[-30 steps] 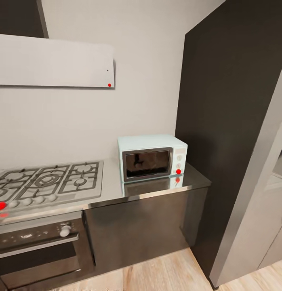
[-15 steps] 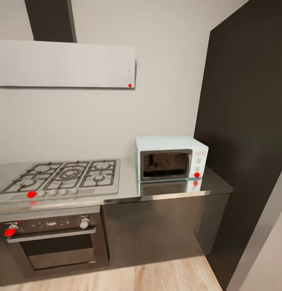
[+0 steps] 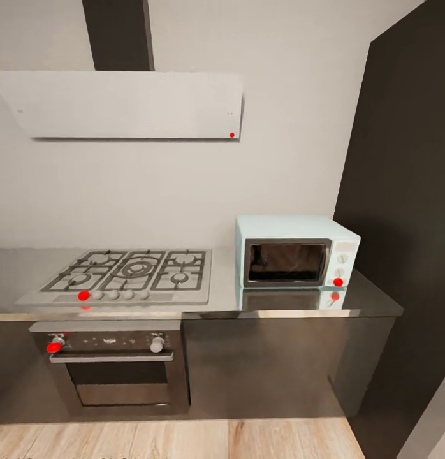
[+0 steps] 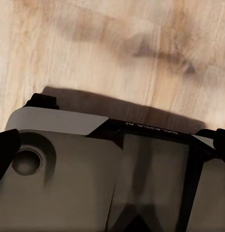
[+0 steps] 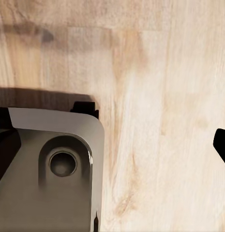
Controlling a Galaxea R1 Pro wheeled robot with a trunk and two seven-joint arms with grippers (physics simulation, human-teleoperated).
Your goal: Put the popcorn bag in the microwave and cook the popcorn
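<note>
- jaws: can't tell open or closed on either arm; the left wrist view shows dark finger tips at the frame sides over a grey robot base (image 4: pixel 68 183) and wood floor (image 4: pixel 117 43), nothing held; the right wrist view is much the same, dark tip at the edge, base corner (image 5: pixel 49 169), bare planks (image 5: pixel 160 121)
- both arms look to hang down, pointing at the floor, well apart from any counter
- popcorn bag: not on the visible stretch of countertop (image 3: pixel 299 311); where it lies can't be told
- microwave (image 3: pixel 296 258) sits at the counter's right end, door closed, near the tall dark cabinet (image 3: pixel 407 210)
- step in hand, judged: travel/search, so turn head and base along the counter until the bag shows, arms kept tucked
- gas hob (image 3: pixel 136 274) mid-counter, oven (image 3: pixel 114 366) below it, hood (image 3: pixel 130 105) above
- room: open floor in front of the cabinets; tight at right, where cabinet side and counter corner meet
- microwave door needs swing room, so park off the counter edge, not against it
</note>
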